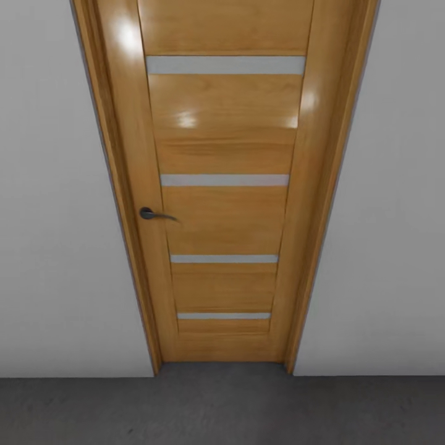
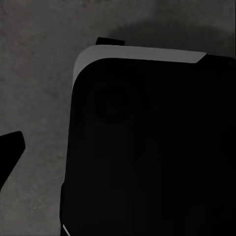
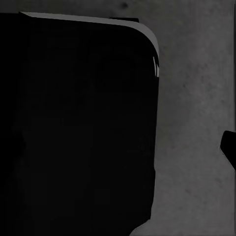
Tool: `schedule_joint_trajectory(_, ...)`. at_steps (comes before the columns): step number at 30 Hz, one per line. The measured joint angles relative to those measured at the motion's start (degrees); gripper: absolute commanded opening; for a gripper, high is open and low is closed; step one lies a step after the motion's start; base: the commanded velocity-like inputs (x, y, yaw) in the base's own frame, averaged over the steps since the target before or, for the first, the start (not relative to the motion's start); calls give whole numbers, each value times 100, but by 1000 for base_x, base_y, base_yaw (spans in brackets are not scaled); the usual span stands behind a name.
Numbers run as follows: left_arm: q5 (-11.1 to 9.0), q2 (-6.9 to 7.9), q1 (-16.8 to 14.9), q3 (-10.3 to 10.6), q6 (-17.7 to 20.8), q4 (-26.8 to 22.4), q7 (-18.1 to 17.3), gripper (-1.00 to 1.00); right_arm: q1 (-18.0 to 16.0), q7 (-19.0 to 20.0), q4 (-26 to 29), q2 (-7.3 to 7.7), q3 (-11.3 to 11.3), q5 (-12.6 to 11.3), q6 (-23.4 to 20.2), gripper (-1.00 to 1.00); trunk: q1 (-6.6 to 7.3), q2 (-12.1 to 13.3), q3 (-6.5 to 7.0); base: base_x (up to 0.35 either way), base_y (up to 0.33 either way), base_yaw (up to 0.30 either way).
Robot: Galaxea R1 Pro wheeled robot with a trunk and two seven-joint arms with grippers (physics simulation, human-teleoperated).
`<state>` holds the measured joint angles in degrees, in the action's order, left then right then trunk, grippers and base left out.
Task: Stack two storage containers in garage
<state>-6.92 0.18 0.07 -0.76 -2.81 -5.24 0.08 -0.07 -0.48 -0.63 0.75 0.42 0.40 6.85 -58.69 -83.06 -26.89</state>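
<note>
Head view — a closed wooden door (image 1: 225, 185) fills the middle, seen from above and close. Honey-coloured, glossy, with four narrow frosted horizontal strips (image 1: 225, 65) set across its central panel. A dark lever handle (image 1: 154, 214) sits on the door's left stile, lever pointing toward the middle. The door hangs in a matching wood frame (image 1: 330, 185); plain white wall (image 1: 55, 216) on both sides.

At the foot of the door, a band of dull grey mottled floor (image 1: 222, 411) runs across the bottom of the view — concrete in look.

Left wrist view: a large black rounded body of the robot (image 2: 147, 147) with a pale edge along one side, over the same grey mottled floor (image 2: 34, 73). A dark fingertip (image 2: 11, 145) juts in at the edge. How far the left gripper is open cannot be told, nor whether it holds anything.

Right wrist view: much the same — black rounded robot body (image 3: 78, 123), grey floor (image 3: 196, 73) beside it, a small dark finger (image 3: 228, 147) at the edge. Right gripper's opening cannot be told.
</note>
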Motion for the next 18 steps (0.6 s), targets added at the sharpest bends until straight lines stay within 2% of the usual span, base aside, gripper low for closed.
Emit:
schedule_joint_trajectory(12, 0, 0, -2, 0, -15, -1, 0, 100, 0, 0, 0, -4, -2, -1, 0, 100, -1, 0, 0, 281, -145, 0)
schedule_joint_trajectory(18, 7, 1, -2, 0, -48, -15, -6, 100, 0, 0, 0, -5, -2, -1, 0, 100, -3, 0, 0, 72, -48, 0)
